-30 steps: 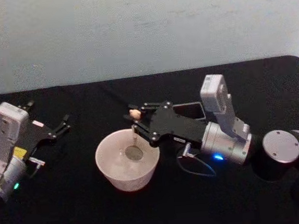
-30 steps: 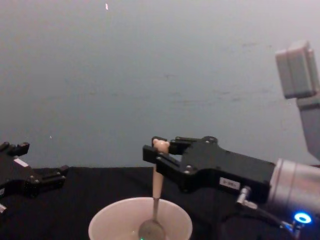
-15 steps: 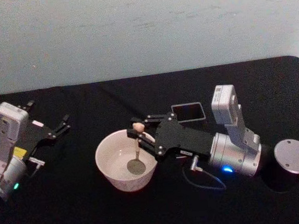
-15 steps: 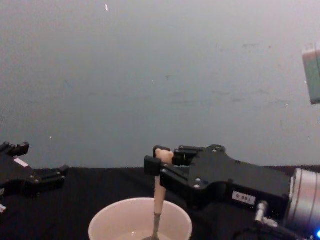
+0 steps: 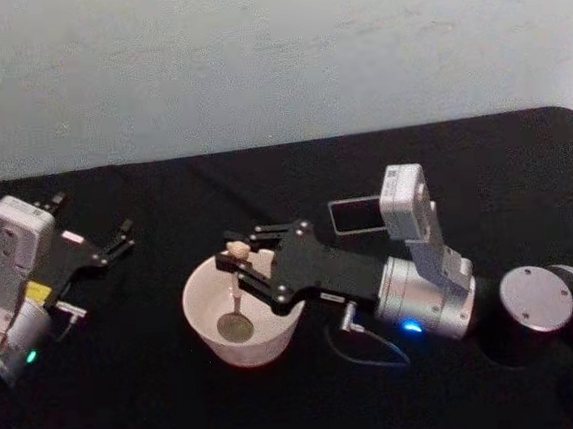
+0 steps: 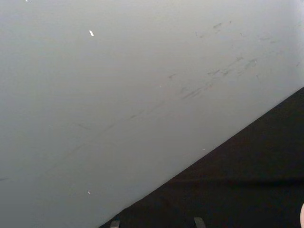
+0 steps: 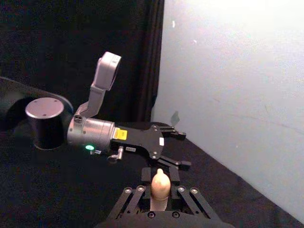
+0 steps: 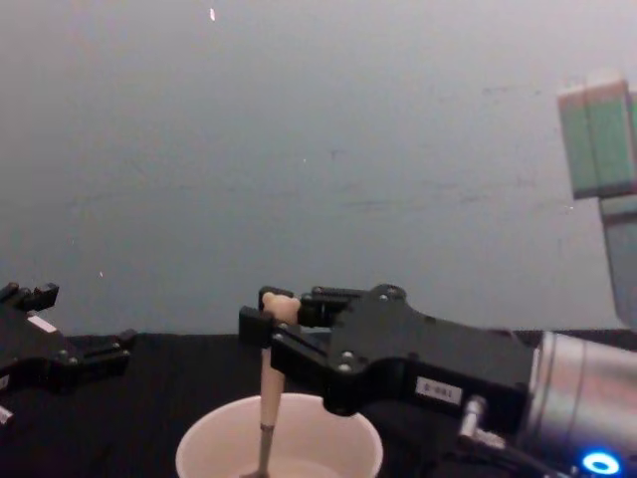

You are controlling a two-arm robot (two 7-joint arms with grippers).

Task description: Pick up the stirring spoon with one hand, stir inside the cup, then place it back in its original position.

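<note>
Head view: the right hand (image 5: 239, 263) is clamped on the stirring spoon (image 5: 235, 299), whose bowl sits inside the cup (image 5: 205, 334) near its left wall. The dark holder (image 5: 357, 215) stands behind. The left hand (image 5: 118, 239) lies well apart, fingers spread. Chest view: the spoon stands upright, with open room toward the cup's right rim.

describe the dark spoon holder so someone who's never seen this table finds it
On the black table, find the round cream cup in the middle, where the right pincer holds the stirring spoon. Just behind that arm, toward the wall, stands the holder: dark grey, square-mouthed, thin-walled, narrower than the cup.
</note>
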